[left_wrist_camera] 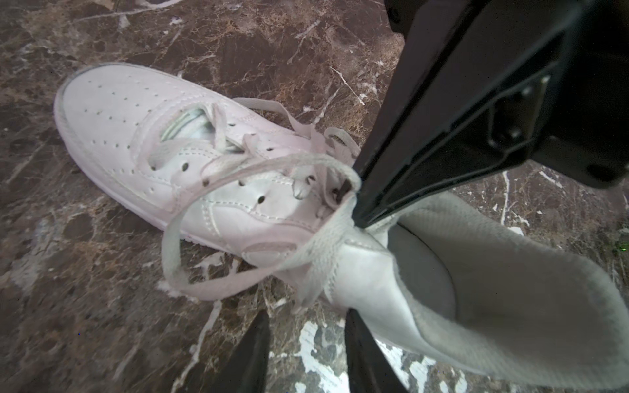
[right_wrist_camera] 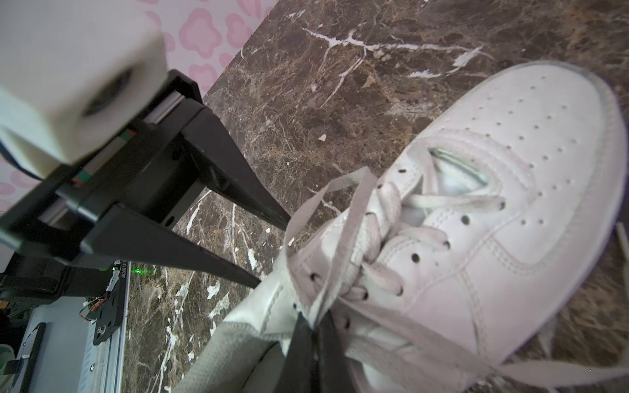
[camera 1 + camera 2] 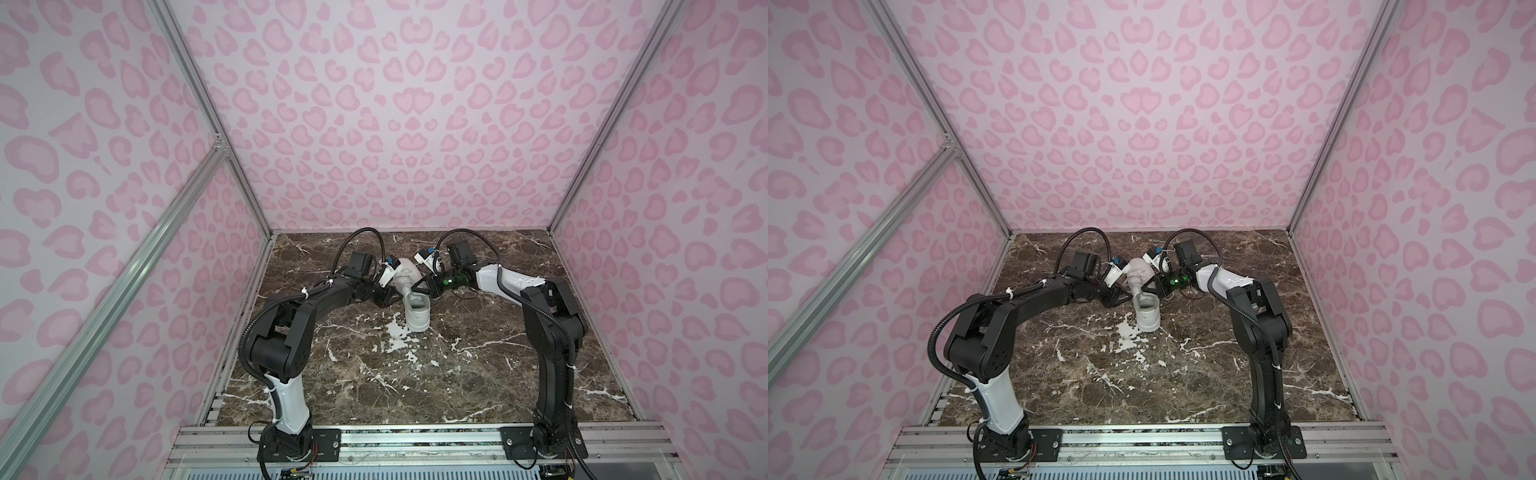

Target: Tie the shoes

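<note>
Both arms are bent inward over the bench (image 3: 374,395), meeting at the sneaker (image 3: 415,316) near its back half, toe toward the rear wall. The left claw (image 2: 274,253) is held apart by the collar; the right claw (image 2: 311,326) is clamped on a lace (image 2: 342,245).

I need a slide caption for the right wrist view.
The right gripper pinches a flat whitish lace of the white low-top sneaker on a brown marble table; left gripper open.

White sneaker (image 3: 417,318), whitish laces (image 1: 319,245), brown marble table (image 3: 457,374)
</note>
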